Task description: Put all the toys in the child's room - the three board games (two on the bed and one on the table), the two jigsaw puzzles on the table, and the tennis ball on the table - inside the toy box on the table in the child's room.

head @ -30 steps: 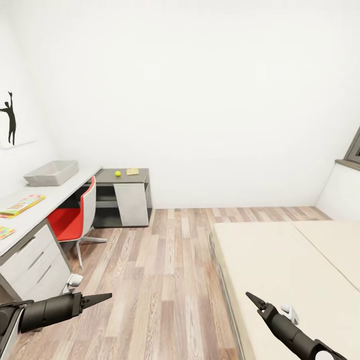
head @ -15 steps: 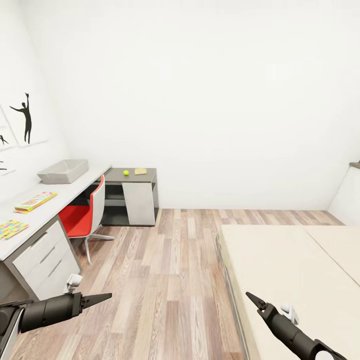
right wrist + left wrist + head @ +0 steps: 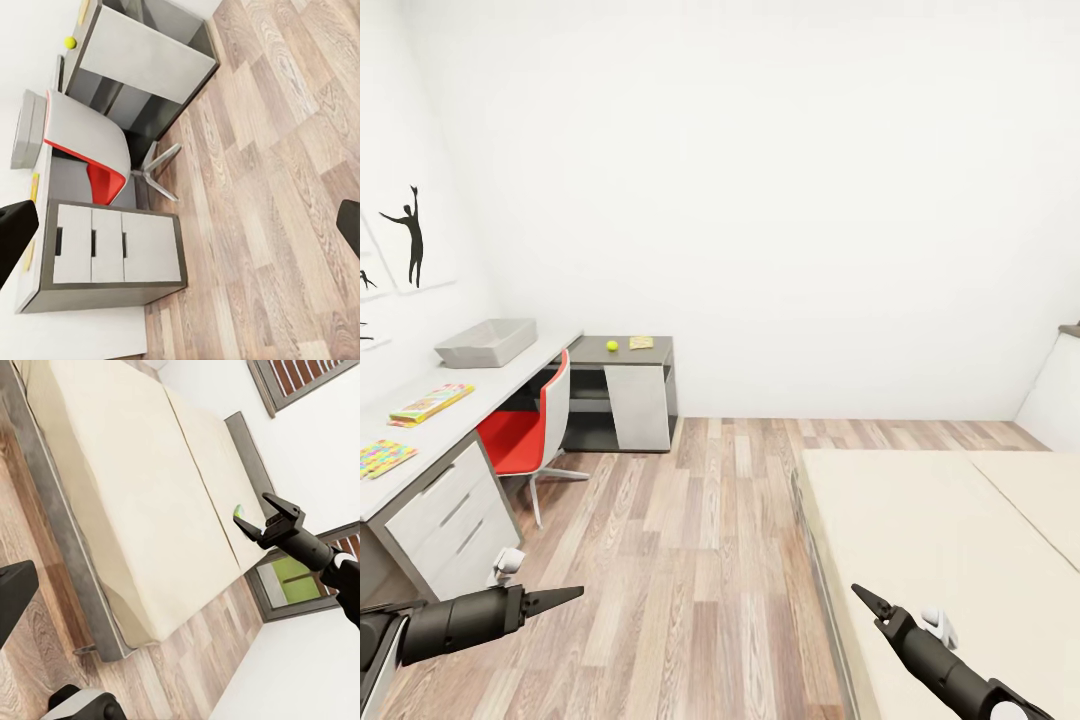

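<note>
The table [image 3: 470, 405] runs along the left wall. On it stands the grey toy box [image 3: 487, 343], with a yellow-edged board game [image 3: 430, 402] and a multicolour jigsaw puzzle [image 3: 385, 457] nearer to me. The tennis ball [image 3: 612, 346] and a flat yellowish piece [image 3: 641, 342] lie on the dark cabinet end. The bed [image 3: 940, 540] is at the right, with bare mattress in the head view. My left gripper [image 3: 565, 596] hangs low over the floor and my right gripper over the bed, both open and empty. The left wrist view shows a small green thing [image 3: 238, 512] on the mattress behind the right gripper [image 3: 259, 517].
A red swivel chair [image 3: 525, 435] stands tucked at the table, its base on the wood floor [image 3: 700, 560]. White drawers [image 3: 112, 247] close off the table's near end. Open floor lies between table and bed. The small white object [image 3: 508, 562] by the drawers is part of my left arm.
The whole view has swung to the left since a second ago, so the camera turned. Both arms keep the same pose, and nothing on the table has moved.
</note>
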Controlling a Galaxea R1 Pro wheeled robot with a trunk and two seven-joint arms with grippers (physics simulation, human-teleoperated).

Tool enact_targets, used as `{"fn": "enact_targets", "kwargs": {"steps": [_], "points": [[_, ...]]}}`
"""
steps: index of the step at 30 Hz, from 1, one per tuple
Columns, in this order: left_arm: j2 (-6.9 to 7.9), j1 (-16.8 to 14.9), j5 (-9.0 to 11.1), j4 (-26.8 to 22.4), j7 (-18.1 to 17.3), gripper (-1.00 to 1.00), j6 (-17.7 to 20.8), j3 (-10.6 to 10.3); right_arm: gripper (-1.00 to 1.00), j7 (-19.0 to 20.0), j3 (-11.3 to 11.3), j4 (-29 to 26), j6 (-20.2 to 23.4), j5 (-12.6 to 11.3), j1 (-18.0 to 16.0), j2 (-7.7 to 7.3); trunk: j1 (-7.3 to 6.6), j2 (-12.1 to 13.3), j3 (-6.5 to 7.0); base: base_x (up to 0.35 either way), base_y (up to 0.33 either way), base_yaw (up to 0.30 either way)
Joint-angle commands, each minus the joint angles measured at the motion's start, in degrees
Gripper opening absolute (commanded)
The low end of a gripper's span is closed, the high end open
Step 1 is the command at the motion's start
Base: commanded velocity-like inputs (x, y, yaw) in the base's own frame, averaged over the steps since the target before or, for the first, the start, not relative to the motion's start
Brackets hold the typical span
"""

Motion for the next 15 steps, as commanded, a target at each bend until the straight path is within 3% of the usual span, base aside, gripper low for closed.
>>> {"fn": "enact_targets", "kwargs": {"steps": [1, 15], "points": [[0.0, -0.05, -0.05, -0.01, -0.25, 1.0, 0.6, 0.02, 1.0, 0.09, -0.11, -0.02, 0.43, -0.18, -0.06, 0.01, 0.04, -0.13, -0.13, 0.0, 0.0, 0.0], [0.01, -0.05, -0.05, -0.01, -0.25, 1.0, 0.6, 0.09, 1.0, 0.09, -0.11, -0.02, 0.43, -0.19, -0.06, 0.01, 0.04, -0.13, -0.13, -0.039, 0.0, 0.0]]}}
